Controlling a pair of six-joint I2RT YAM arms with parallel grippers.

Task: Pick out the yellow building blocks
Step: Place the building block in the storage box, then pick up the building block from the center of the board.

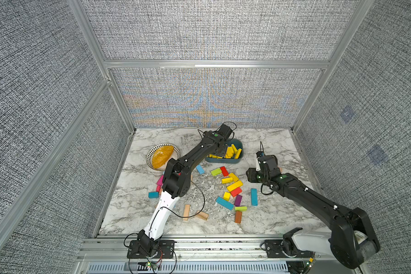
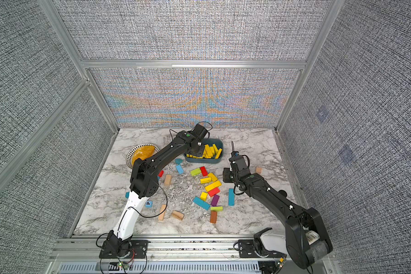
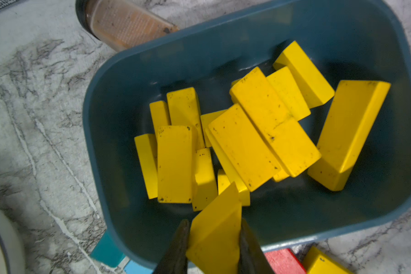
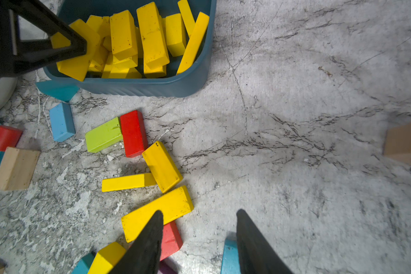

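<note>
1. Starting at the near edge, two pale wood blocks [image 1: 186,212] lie flat on the marble table [image 1: 271,220]. An orange-brown block [image 1: 238,217] and a lime-green block [image 1: 240,208] lie to their right. None of these is a task colour, so they can probably be left where they are.
2. Mid-table, right of centre, four yellow building blocks [image 4: 171,204] lie among red, blue, purple and green ones. There is a long bar, two shorter bars touching each other just beyond it, and a near-cube closer to the front.
3. The right gripper [image 4: 199,212] hangs just to the right of this cluster with its jaws apart and nothing between them. In the wrist view one finger crosses the long bar's end, which suggests it is lining up on that bar.
4. Farther back, the teal bin [image 1: 223,161] holds the yellow blocks already sorted, piled loosely and leaning on one another.
5. The left gripper [image 3: 214,223] is above the bin's near-left part, clamped on a tilted yellow block [image 3: 214,237] by two opposite faces. Held over the pile like this, the block looks ready to be dropped in.
6. At the far left, a patterned bowl [image 1: 148,155] with something orange-yellow in it stands apart from the work.
</note>
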